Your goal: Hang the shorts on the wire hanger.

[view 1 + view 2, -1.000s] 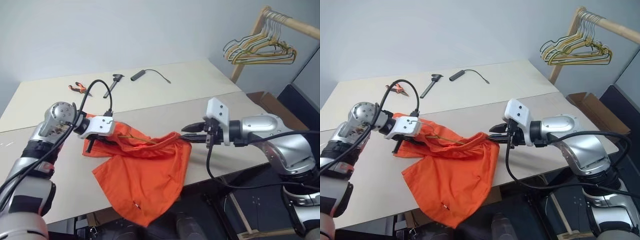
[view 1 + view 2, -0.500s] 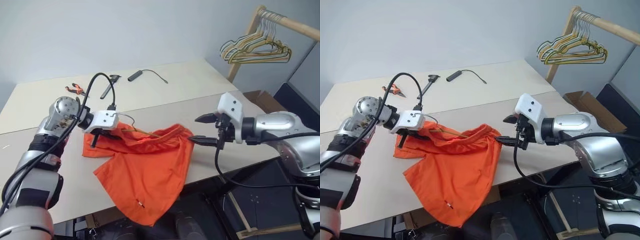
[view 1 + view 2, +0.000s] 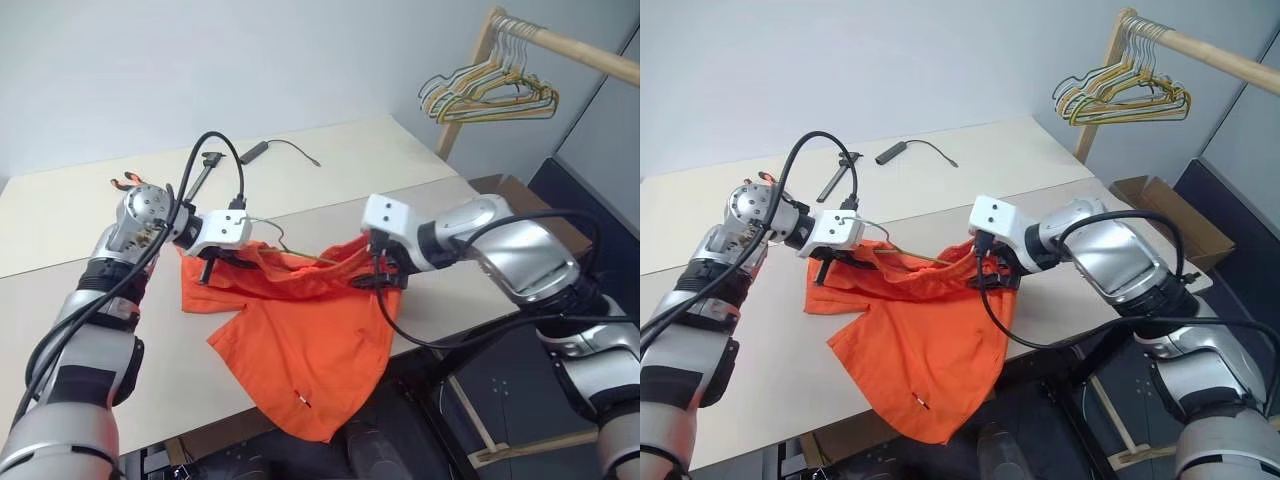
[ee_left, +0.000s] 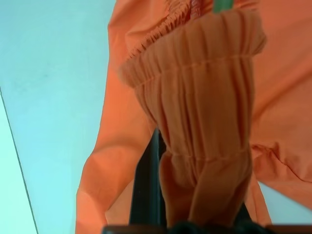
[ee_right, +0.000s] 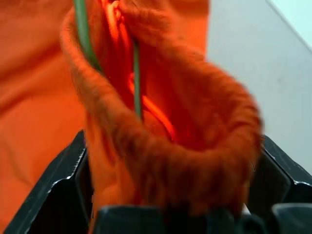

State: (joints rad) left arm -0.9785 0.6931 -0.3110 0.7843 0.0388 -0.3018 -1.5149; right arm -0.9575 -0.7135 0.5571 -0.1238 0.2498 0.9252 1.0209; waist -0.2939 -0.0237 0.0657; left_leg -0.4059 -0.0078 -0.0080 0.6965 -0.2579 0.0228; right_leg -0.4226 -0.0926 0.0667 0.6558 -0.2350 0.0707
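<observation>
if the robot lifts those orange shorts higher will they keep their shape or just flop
Probably flop: the shorts already sag in loose folds and drape over the table edge. They look thin and light, bunching easily at the gathered waistband. The wire hanger inside may hold just the top spread.

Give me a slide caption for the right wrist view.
Open right gripper straddling the bunched waistband of the orange shorts, green wire hanger threaded inside.
</observation>
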